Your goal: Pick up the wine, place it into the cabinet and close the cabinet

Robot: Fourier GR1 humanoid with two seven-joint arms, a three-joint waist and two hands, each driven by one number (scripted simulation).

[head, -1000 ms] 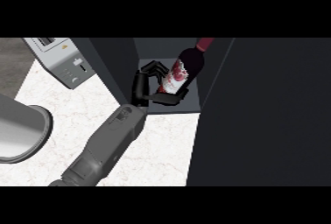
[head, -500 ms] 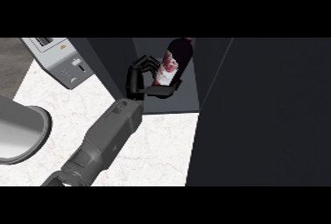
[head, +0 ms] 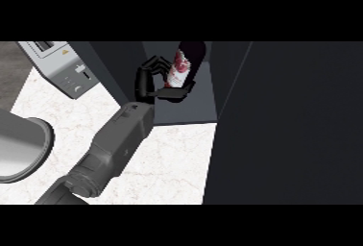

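The wine bottle is dark with a white and red label and stands nearly upright inside the dark cabinet at the top middle of the head view. My left hand is shut on it from the left. Its fingers curl at the bottle's far side and the thumb passes under its near side. The grey forearm runs back to the lower left edge. The bottle's top is cut off by the view's upper edge. My right hand does not show.
A wide dark cabinet panel fills the right half. A grey toaster-like appliance stands at the top left. A metal pot sits at the left edge of the white marble counter.
My left hand has carried the bottle leftward and deeper into the cabinet. The bottle has gone from tilted right to nearly upright.
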